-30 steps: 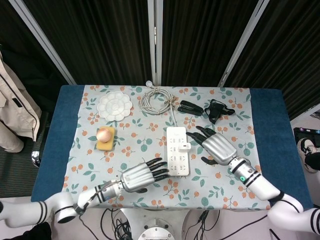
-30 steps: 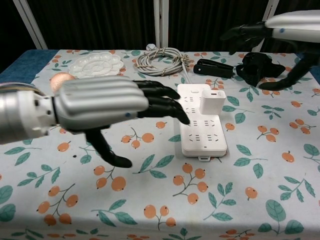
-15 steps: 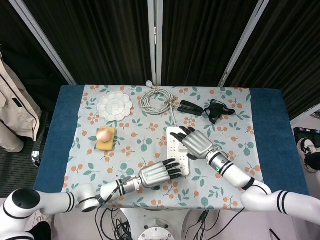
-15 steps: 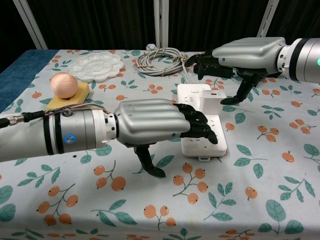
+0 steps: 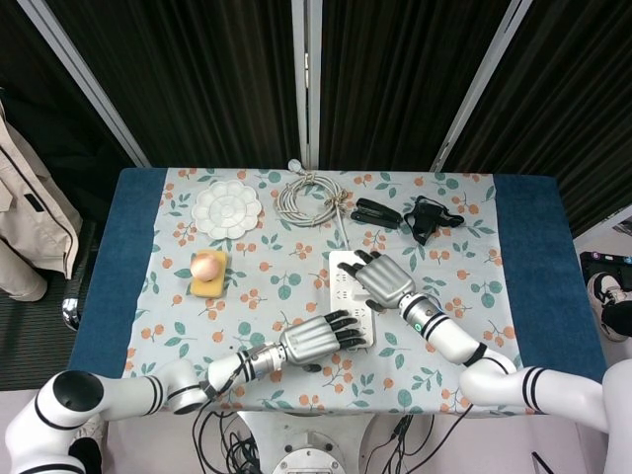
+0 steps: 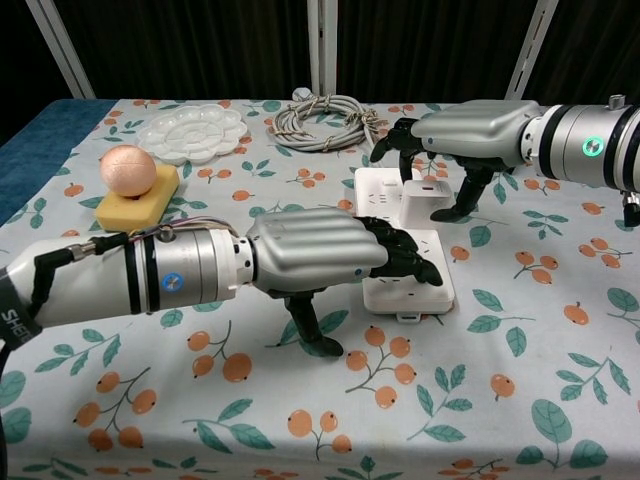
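Observation:
A white power strip (image 5: 348, 314) (image 6: 402, 262) lies mid-table on the floral cloth, with a white adapter (image 6: 425, 200) plugged into its far half. My left hand (image 5: 316, 339) (image 6: 318, 255) reaches in from the near left. Its fingers lie flat on the strip's near end and its thumb points down to the cloth. My right hand (image 5: 383, 279) (image 6: 472, 128) hovers over the adapter, fingers spread past its far left side, thumb down beside its right side. In the head view the adapter shows between this hand's fingers and thumb. Neither hand holds anything.
A peach-coloured ball (image 5: 206, 263) (image 6: 127, 168) sits on a yellow sponge (image 6: 140, 203) at the left. At the back are a white palette dish (image 5: 227, 207) (image 6: 192, 133), a coiled cable (image 5: 308, 196) (image 6: 325, 115) and two black objects (image 5: 377, 212) (image 5: 427, 217).
My right hand swung left from the table's right side to over the adapter and lowered. My left hand slid forward until its fingers lay on the strip's near end.

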{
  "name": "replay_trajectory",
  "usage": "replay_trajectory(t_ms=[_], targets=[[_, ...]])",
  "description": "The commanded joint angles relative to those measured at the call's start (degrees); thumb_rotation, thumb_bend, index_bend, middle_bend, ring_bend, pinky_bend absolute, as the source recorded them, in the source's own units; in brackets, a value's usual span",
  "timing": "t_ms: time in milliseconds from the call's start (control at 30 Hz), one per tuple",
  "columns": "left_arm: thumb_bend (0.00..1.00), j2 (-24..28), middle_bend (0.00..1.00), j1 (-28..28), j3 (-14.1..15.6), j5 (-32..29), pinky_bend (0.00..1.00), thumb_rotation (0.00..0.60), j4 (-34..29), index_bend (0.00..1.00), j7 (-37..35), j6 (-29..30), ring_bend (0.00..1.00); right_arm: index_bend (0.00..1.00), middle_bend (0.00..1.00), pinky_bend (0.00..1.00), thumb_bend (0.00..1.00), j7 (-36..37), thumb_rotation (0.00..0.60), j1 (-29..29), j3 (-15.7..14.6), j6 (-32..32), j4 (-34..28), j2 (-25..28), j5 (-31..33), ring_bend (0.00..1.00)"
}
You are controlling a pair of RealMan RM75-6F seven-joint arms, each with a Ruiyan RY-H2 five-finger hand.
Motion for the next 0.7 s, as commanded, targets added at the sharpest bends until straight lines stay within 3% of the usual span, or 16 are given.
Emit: replay_trajectory(t_ms=[33, 333, 700], targets=[[0.17, -0.5, 0.15, -0.3, 0.5, -0.5, 0.1, 0.6, 0.8, 0.11, -0.4, 0.2, 0.05, 0.21, 0.36, 0.26, 0.21, 1.1, 0.6, 0.2, -0.4, 0.4, 1.5, -1.1, -0.4, 0.12], [0.17, -1.3, 0.15, -0.8, 1.5, -1.6, 0.09, 0.6, 2.1, 0.11, -1.2, 0.8, 0.05, 0.35, 0.46, 0.32, 0.21, 3.9, 0.6, 0.3, -1.2, 2.2, 5.1, -3.5, -3.1, 0.2], [0.16, -1.0, 0.15, -1.1, 2.4, -2.9, 0.09, 0.6, 2.0, 0.11, -1.4, 1.4, 0.05, 0.64, 0.6, 0.42, 0.21, 4.5, 0.6, 0.1, -2.1, 3.0, 6.2, -4.1, -3.9, 0.34]])
